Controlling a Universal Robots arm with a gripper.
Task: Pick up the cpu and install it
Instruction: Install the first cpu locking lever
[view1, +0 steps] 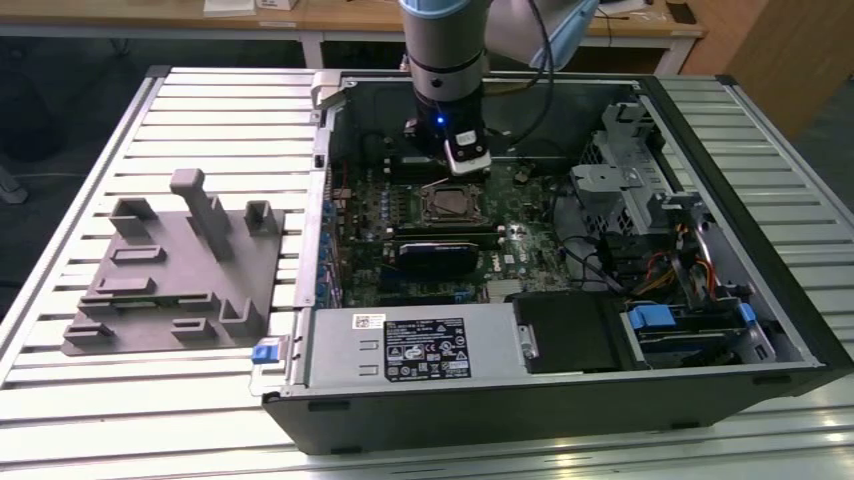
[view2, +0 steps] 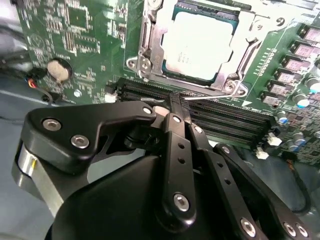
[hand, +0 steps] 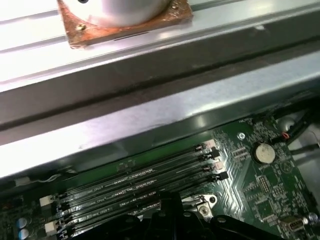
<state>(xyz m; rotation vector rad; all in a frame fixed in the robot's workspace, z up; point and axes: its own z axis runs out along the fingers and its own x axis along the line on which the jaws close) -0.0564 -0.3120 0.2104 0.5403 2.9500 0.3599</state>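
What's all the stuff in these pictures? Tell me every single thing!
cpu: one, silvery-white, lying in the socket frame.
socket frame: one, silver metal, on the motherboard.
motherboard: one, green, inside the computer case.
memory slots: four, black, beside the socket frame.
coin battery: one, silvery, on the motherboard.
computer case: one, black, open, on the table.
power supply: one, silver-grey, inside the case.
fixture plate: one, grey, at the exterior view's left of the case.
metal cylinder on copper plate: one, on the table outside the case.
table: one, silvery, slatted.
robot arm: one, grey and blue, above the motherboard.
gripper: one, black, over the memory slots near the cpu.
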